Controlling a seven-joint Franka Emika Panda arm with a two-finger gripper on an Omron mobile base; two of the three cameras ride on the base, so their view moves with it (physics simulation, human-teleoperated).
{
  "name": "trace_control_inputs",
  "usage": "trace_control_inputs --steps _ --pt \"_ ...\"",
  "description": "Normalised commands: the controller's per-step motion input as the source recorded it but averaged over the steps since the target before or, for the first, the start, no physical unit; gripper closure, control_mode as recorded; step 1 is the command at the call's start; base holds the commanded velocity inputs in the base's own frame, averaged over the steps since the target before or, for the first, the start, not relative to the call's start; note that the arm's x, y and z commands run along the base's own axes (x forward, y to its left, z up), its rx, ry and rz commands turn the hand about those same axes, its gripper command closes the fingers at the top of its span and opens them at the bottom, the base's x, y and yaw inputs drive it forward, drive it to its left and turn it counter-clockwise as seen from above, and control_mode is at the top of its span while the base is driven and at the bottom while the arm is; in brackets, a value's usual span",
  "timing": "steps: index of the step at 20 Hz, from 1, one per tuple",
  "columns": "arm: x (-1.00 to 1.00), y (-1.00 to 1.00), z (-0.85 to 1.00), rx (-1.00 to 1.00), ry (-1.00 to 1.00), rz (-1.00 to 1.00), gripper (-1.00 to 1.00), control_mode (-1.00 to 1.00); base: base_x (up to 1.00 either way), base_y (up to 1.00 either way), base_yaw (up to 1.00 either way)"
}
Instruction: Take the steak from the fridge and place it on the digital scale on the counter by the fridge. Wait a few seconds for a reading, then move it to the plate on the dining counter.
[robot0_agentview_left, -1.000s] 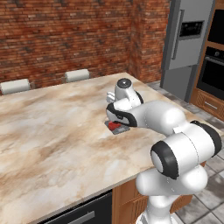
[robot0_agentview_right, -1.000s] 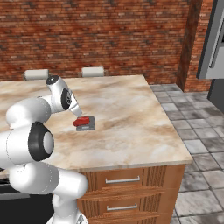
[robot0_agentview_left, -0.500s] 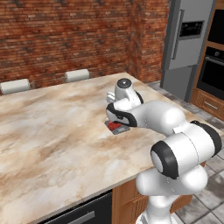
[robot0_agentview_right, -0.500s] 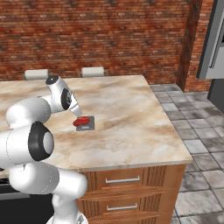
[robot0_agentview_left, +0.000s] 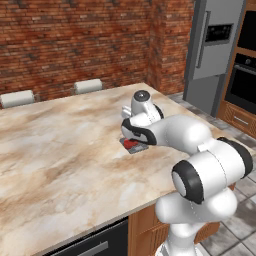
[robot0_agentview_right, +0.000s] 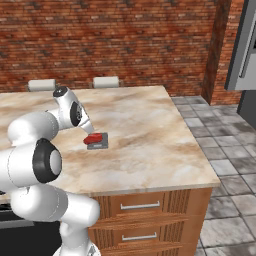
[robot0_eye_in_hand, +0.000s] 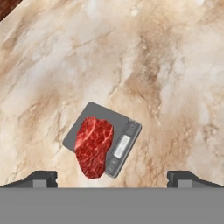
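The steak, a red marbled slab, lies flat on the digital scale, a thin dark grey pad with a small display strip. The scale rests on the marble counter, near its right part. In the base views the steak and scale sit just below my hand. My gripper hovers above them, open, with nothing between its fingertips; the steak lies slightly left of the gap. The fridge stands shut beyond the counter's far right end. The plate is out of view.
A black oven in wooden framing stands right of the fridge. Two pale seat backs line the counter's far side before a brick wall. Wooden drawers with bar handles face a tiled floor. Bare marble spreads left of the scale.
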Motion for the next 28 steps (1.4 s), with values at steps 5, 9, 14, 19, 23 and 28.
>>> trace_control_inputs --steps 5,9,14,19,23,28 --pt "0.04 0.01 -0.31 0.0 0.12 0.0 -1.0 -1.0 0.0 0.0 0.0" --pt "0.1 0.11 -0.43 0.0 0.14 0.0 -1.0 -1.0 0.0 0.0 0.0" --pt "0.05 0.22 -0.33 0.0 0.05 0.0 -1.0 -1.0 0.0 0.0 0.0" --pt "0.08 0.3 -0.23 -0.01 0.0 0.0 -1.0 -1.0 0.0 0.0 0.0" --pt "0.13 0.15 -0.21 0.0 0.0 0.0 -1.0 -1.0 0.0 0.0 0.0" --pt "0.2 0.01 -0.2 -0.01 0.0 0.0 -1.0 -1.0 0.0 0.0 0.0"
